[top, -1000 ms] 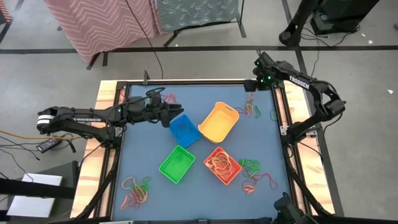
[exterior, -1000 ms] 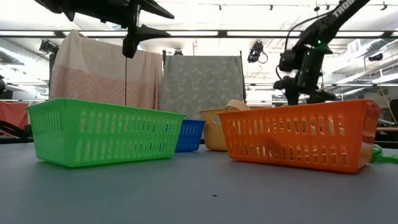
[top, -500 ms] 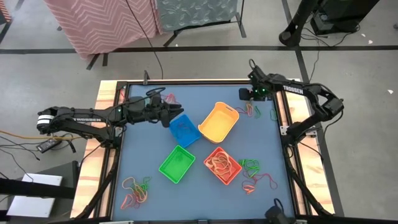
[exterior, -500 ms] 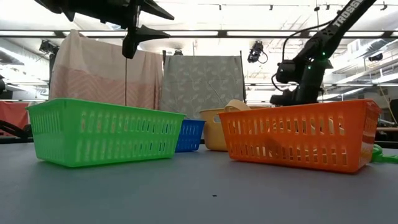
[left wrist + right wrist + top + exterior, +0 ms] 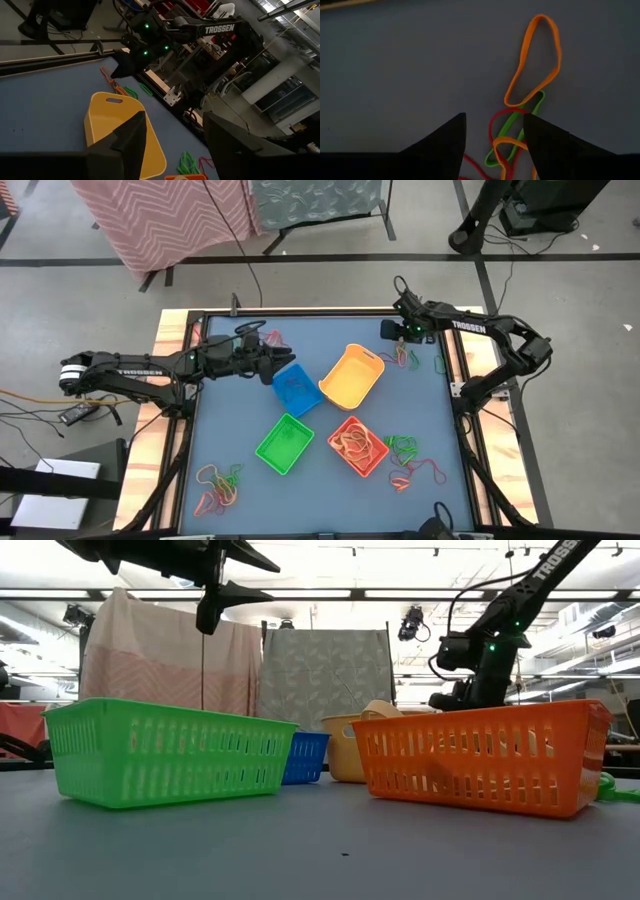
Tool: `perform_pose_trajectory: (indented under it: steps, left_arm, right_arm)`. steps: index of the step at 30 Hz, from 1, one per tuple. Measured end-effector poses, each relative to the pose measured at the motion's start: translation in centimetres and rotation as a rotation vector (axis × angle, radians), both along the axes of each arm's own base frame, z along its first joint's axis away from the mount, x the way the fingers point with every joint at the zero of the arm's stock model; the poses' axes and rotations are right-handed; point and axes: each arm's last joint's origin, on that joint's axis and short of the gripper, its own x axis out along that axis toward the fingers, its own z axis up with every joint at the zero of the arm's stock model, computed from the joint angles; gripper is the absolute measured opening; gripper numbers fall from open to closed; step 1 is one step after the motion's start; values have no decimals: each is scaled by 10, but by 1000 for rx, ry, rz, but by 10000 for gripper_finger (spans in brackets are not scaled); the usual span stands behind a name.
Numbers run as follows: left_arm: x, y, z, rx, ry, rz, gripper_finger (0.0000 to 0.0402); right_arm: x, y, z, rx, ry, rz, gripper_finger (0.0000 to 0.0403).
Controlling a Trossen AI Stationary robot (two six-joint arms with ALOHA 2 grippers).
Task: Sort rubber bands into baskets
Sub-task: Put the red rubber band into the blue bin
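right gripper (image 5: 494, 132) hangs over a tangle of rubber bands (image 5: 520, 125) beside the yellow basket (image 5: 352, 375), fingers apart, empty. left gripper (image 5: 272, 366) waits over the blue basket (image 5: 297, 390), fingers apart.

Between the right gripper's (image 5: 494, 131) dark fingers (image 5: 547, 142) — orange band (image 5: 534, 59), green band (image 5: 517, 127), red band (image 5: 496, 125) on the grey-blue table (image 5: 405, 65).

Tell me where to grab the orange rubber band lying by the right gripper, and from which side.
Pinch the orange rubber band at its far rounded end, coming straight down from above. It lies flat on the table, and that end is clear, while its near end tangles with the green band and red band.
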Motion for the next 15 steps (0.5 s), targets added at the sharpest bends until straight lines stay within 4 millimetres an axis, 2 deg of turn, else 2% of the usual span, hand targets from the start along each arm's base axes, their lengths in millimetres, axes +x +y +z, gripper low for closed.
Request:
perform_pose_trajectory:
  steps: [4, 9, 15]
  left_arm:
    - [0, 0, 0, -1, 5, 0, 198]
    - [0, 0, 0, -1, 5, 0, 198]
    - [0, -1, 0, -4, 4, -27, 198]
  right_arm:
    - [2, 1, -1, 10, -9, -28, 208]
    - [15, 9, -13, 80, -10, 25, 208]
    - [22, 16, -21, 60, 77, 6, 208]
